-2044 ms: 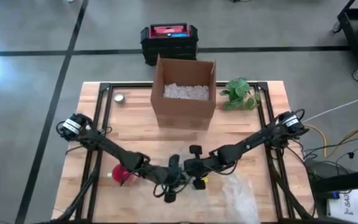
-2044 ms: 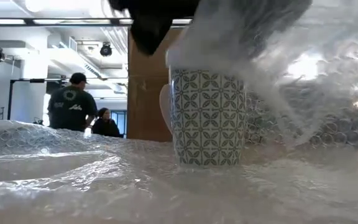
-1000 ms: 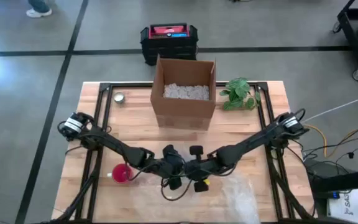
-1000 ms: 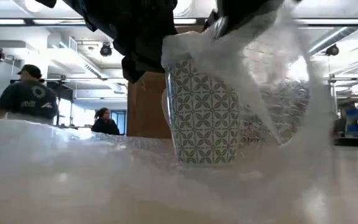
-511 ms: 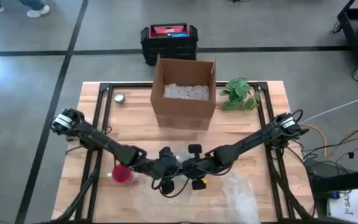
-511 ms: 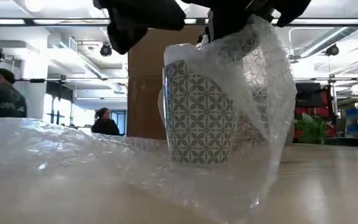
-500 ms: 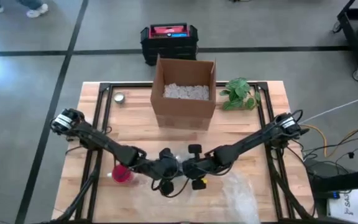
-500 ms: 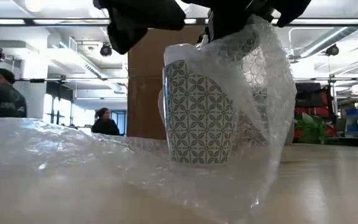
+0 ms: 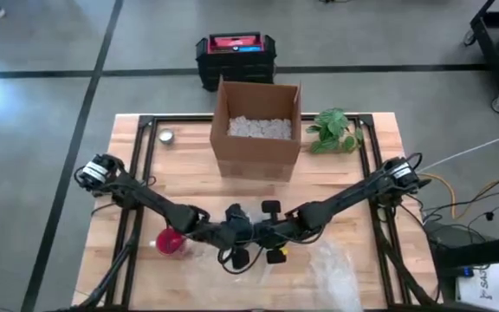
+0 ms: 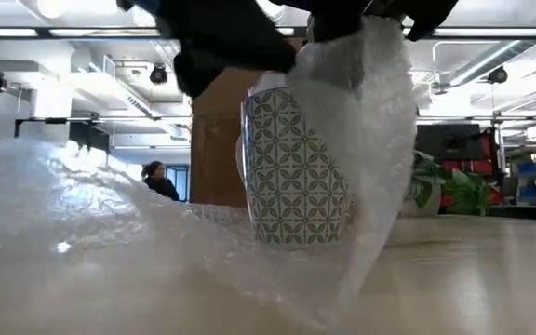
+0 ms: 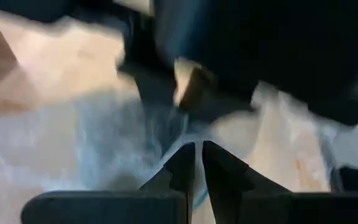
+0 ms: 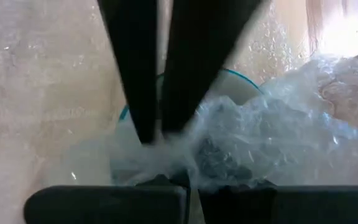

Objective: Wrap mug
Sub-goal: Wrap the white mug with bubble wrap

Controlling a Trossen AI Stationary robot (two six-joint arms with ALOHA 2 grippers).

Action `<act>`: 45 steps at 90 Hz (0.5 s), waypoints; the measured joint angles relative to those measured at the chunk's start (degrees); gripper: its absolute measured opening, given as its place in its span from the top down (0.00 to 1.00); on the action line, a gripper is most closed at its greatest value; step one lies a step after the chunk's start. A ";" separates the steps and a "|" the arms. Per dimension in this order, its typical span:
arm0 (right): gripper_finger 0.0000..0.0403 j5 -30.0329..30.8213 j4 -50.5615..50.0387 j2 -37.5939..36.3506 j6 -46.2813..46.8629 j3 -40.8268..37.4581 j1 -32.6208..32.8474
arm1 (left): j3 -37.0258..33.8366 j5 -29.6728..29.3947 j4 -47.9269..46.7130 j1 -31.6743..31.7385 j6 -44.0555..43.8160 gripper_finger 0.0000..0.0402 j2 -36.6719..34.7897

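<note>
- The mug (image 10: 294, 167), patterned with a white handle, stood upright on the bench (image 9: 189, 178) near its front edge, in front of the cardboard box (image 9: 256, 128).
- Bubble wrap (image 10: 375, 121) draped over the mug's rim and down one side, and spread across the bench around its base.
- The left claw (image 9: 235, 227) met the right claw (image 9: 262, 232) directly above the mug.
- In its wrist view, the left claw's fingers (image 11: 182, 168) were nearly together, pinching a thin edge of the wrap.
- The right claw's fingers (image 12: 166, 183) were pressed together on bunched wrap over the mug's rim (image 12: 244, 76).
- A red object (image 9: 170, 242) lay beside the left arm; a plant (image 9: 334, 130) stood by the box.
</note>
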 joint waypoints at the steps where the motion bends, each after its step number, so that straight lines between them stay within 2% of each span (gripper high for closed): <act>1: 1.00 -0.03 0.00 0.00 0.01 0.00 0.00 | -0.01 -0.03 -0.24 0.03 0.06 0.95 0.01; 29: 1.00 -0.27 -1.54 -0.52 0.64 0.95 0.04 | -1.61 0.07 -0.63 1.21 -1.66 0.95 3.45; 45: 1.00 -1.19 -15.95 -3.63 -0.41 9.21 -0.48 | -1.55 0.25 0.91 1.27 -1.29 0.95 4.35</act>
